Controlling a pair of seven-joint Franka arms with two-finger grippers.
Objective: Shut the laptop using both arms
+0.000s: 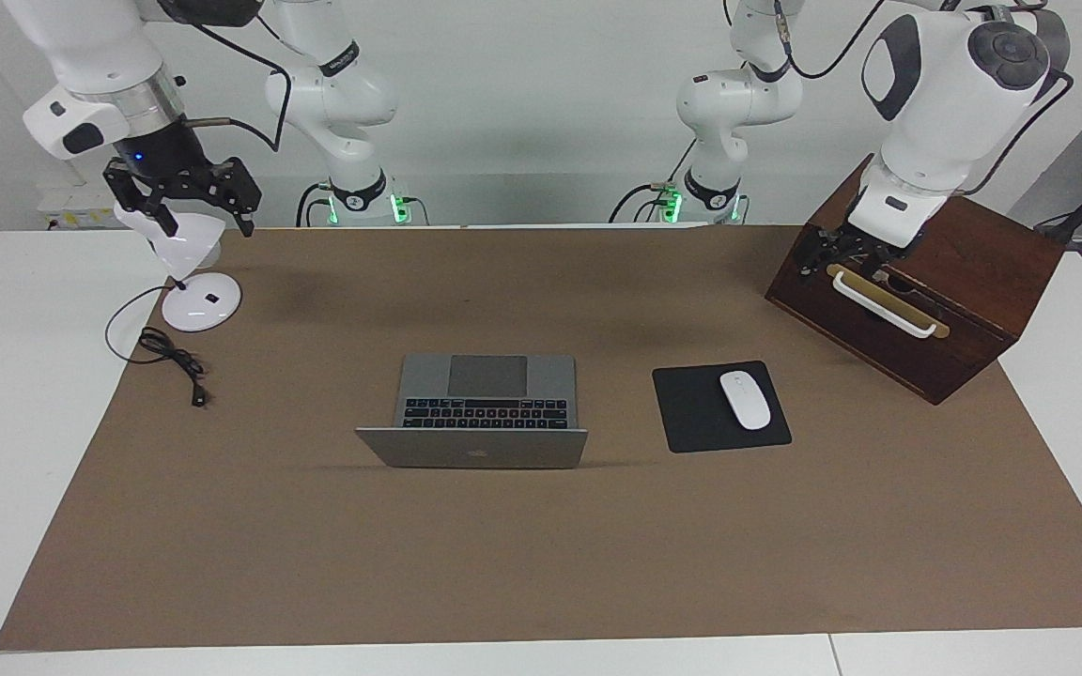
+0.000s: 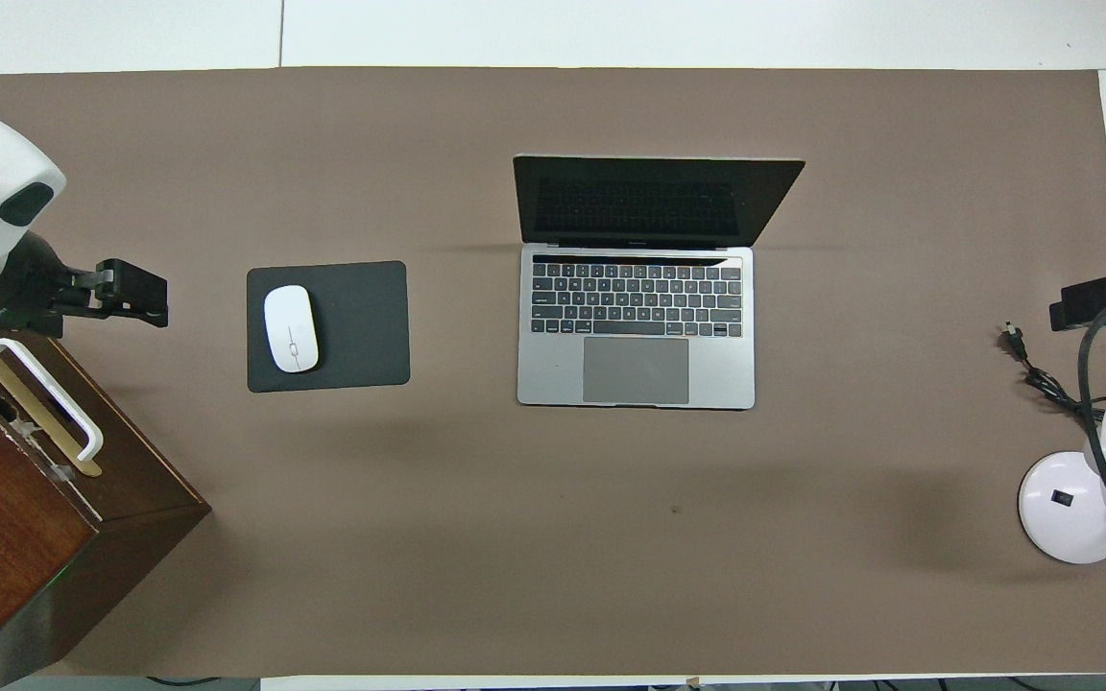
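- The surface (image 1: 522, 563) is a white table spread with a big brown mat, and everything sits on that mat.
- Both arms are up in the air, one at each end: the left arm (image 1: 945, 103) bends down over the wooden box, the right arm (image 1: 90, 56) hangs over the lamp.
- The wooden box (image 1: 964, 310), dark brown with a white handle on a brass plate, sits at the left arm's end, nearer to the robots than the mouse pad.
- The laptop (image 1: 485, 399) lies mid-mat, well apart from both grippers, its lid open and raised with the dark screen facing the robots and the apple logo on the lid's back; the keyboard and trackpad are uncovered.
- The black mouse pad (image 1: 691, 418) lies just beside the laptop toward the left arm's end, with a white mouse (image 1: 745, 399) resting on it.
- The white desk lamp (image 1: 198, 282) stands at the right arm's end, its black cable (image 1: 170, 357) coiled on the mat beside it.
- The right gripper (image 1: 205, 221) is above the lamp head, fingers spread wide and holding nothing.
- The left gripper (image 1: 846, 253) sits low over the box top by the handle; its fingers are spread wide.
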